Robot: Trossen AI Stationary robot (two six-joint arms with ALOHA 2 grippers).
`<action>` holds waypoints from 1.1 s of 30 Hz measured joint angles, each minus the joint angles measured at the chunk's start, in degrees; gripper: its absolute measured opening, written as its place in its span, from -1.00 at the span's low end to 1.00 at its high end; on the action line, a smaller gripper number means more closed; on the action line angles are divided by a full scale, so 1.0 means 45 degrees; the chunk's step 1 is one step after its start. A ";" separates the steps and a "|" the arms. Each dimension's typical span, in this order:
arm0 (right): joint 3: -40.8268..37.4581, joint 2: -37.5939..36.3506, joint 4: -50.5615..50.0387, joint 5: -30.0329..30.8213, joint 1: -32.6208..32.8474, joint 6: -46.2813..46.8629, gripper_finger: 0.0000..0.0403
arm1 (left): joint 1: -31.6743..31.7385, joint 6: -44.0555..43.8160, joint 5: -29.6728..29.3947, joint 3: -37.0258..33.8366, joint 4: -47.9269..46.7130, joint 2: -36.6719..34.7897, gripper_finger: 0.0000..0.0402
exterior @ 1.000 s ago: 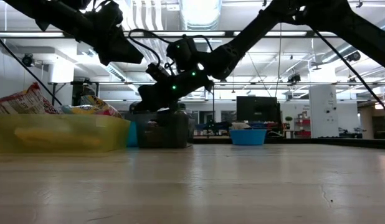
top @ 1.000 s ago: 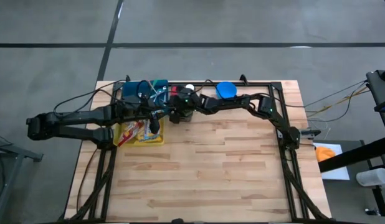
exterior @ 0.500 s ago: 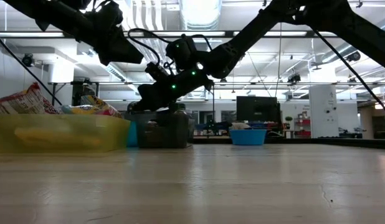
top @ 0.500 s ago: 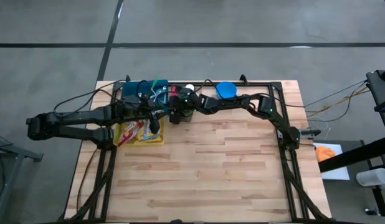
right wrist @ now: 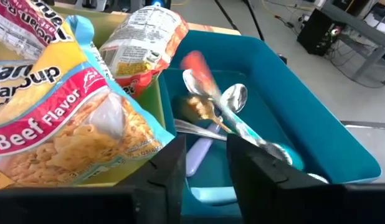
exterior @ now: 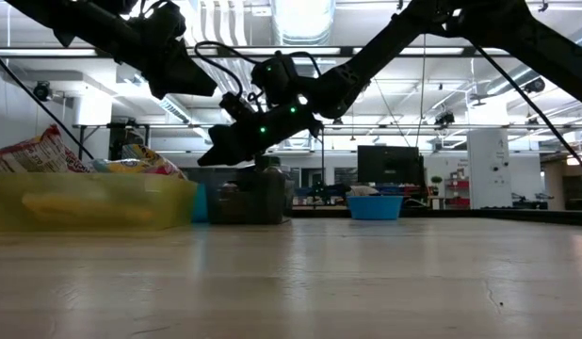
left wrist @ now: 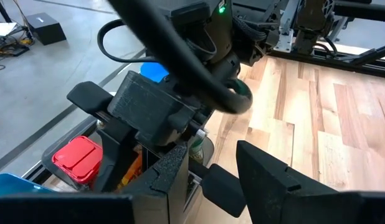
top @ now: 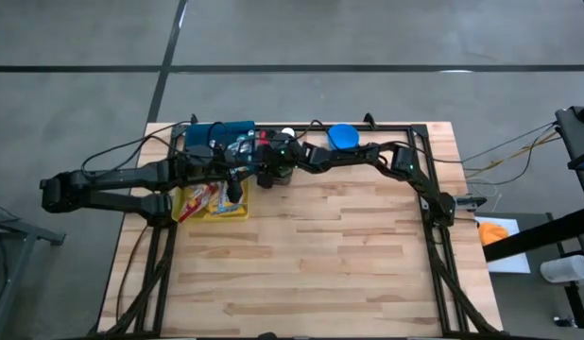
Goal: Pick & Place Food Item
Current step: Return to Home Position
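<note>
My right gripper point(right wrist: 205, 148) hovers open over the teal bin point(right wrist: 298, 124) at the table's far left, also shown in the high view point(top: 255, 159). Just past its fingertips a long, blurred thing with a red end point(right wrist: 197, 73) is in the air above the spoons point(right wrist: 233, 99) lying in that bin; the fingers do not touch it. Noodle packets point(right wrist: 61, 130) lie in the yellow bin point(top: 213, 204) beside it. My left gripper point(left wrist: 208, 163) hangs open above the yellow bin point(exterior: 93, 202) with nothing between its fingers.
A blue bowl point(top: 342, 136) sits at the far edge, to the right of the bins. A dark box point(exterior: 249, 196) stands between the bins and the bowl. A red-lidded box point(left wrist: 77, 158) lies below the right arm. The near half of the wooden table point(top: 330, 264) is bare.
My right gripper has opened over the teal bin while staying in place. The long thing with the red end has left its fingers and is dropping toward the spoons, blurred by the motion.
</note>
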 joint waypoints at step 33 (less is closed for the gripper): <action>0.0012 -0.0374 0.0775 -0.0056 0.0128 -0.0319 -0.38 | 0.0002 0.0000 0.0003 0.0000 0.0000 0.0000 -0.32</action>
